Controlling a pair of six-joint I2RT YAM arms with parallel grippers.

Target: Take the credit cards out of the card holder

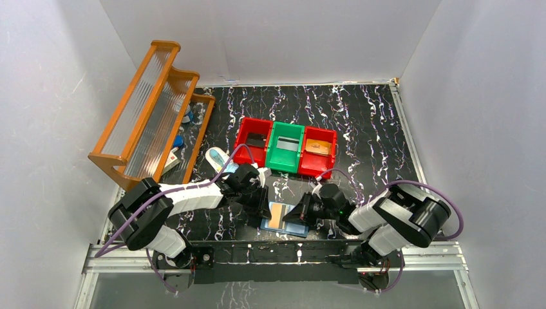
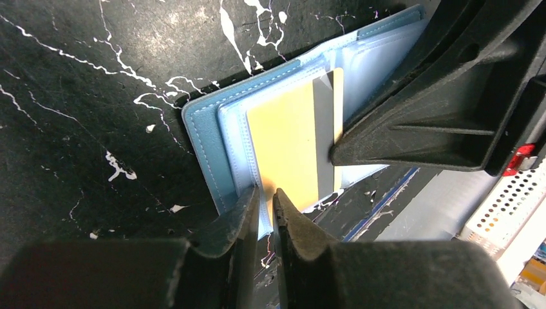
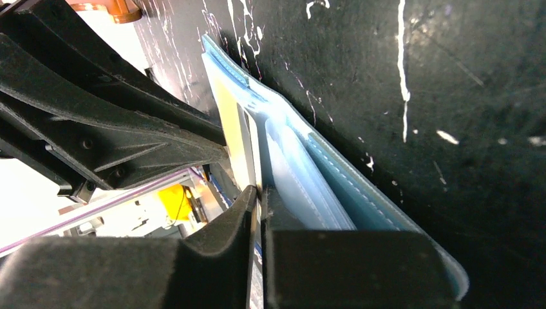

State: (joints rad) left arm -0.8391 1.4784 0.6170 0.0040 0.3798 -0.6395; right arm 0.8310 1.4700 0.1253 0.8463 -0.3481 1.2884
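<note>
The blue card holder (image 1: 295,228) lies open on the black mat near the front edge, between both arms. A tan-orange credit card (image 2: 290,141) with a grey stripe sticks partway out of its pale blue pocket. My left gripper (image 2: 266,193) is closing on the near edge of the card holder's (image 2: 199,138) pocket flap. My right gripper (image 3: 259,190) is shut on the free edge of that card (image 3: 228,122), opposite the left one. In the top view the left gripper (image 1: 264,209) and the right gripper (image 1: 297,212) face each other across the holder.
Three bins stand in a row behind. The left red bin (image 1: 252,129) holds a black card, the green bin (image 1: 286,158) a pale one, the right red bin (image 1: 320,161) an orange one. A white-and-blue oval case (image 1: 217,156) and a wooden rack (image 1: 151,109) are at the left.
</note>
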